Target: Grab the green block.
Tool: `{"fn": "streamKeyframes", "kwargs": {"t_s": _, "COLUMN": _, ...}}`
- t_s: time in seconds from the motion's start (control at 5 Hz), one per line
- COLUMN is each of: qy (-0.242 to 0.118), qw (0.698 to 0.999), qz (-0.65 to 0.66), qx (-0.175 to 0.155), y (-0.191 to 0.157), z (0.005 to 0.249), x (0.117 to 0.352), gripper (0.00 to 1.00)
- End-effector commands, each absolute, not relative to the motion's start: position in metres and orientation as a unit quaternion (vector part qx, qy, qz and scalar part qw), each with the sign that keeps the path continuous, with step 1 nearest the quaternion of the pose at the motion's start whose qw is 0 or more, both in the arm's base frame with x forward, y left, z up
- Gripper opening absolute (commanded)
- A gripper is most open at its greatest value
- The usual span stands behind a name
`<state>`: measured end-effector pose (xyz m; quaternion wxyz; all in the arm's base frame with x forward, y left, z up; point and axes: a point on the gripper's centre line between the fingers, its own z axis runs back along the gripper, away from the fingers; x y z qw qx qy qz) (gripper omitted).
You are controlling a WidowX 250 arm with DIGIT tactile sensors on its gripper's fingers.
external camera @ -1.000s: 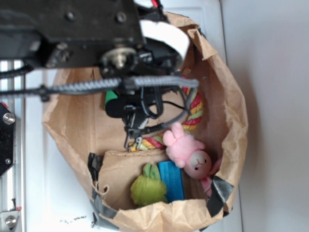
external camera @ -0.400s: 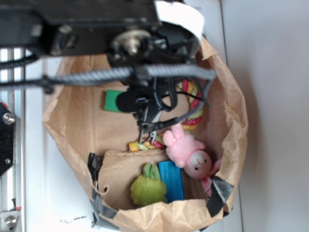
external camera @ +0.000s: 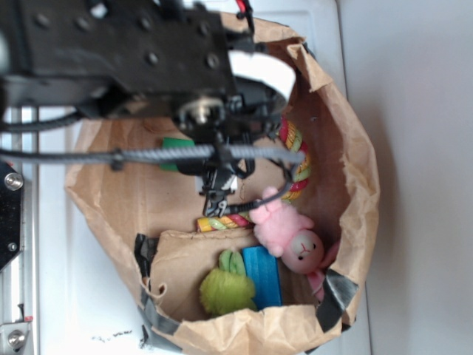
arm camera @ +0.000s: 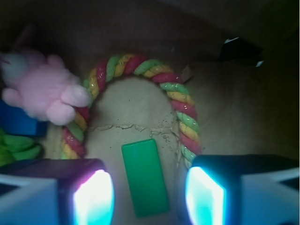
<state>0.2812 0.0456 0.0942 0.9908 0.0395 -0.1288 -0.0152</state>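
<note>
Below me, a brown paper bag (external camera: 347, 148) lies open on the white bench (external camera: 74, 310), holding everything. Inside it, a multicoloured rope ring (arm camera: 140, 65) curves around the bag floor, a pink plush bunny (external camera: 292, 237) rests against it, and a blue block (external camera: 264, 277) sits just beside a fuzzy yellow-green plush (external camera: 228, 288). Within the rope's arc lies the green block (arm camera: 144, 177), flat, its long axis running away from me between my fingers. My end effector (arm camera: 149, 196) is spread open, a pad on either side of the block, not touching it.
</note>
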Motion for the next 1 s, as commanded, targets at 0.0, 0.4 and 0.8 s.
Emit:
{"fn": "streamKeyframes", "kwargs": {"t_s": 0.0, "qy": -0.137, "qw": 0.988, "qz": -0.048, "qx": 0.059, "y": 0.04, "z": 0.065, "x": 0.292, "gripper": 1.0}}
{"fn": "streamKeyframes", "kwargs": {"t_s": 0.4, "qy": -0.132, "qw": 0.985, "qz": -0.074, "qx": 0.08, "y": 0.031, "z": 0.038, "x": 0.295, "gripper": 1.0}}
{"fn": "streamKeyframes", "kwargs": {"t_s": 0.8, "qy": -0.129, "qw": 0.985, "qz": -0.103, "qx": 0.057, "y": 0.028, "z": 0.021, "x": 0.297, "gripper": 1.0}}
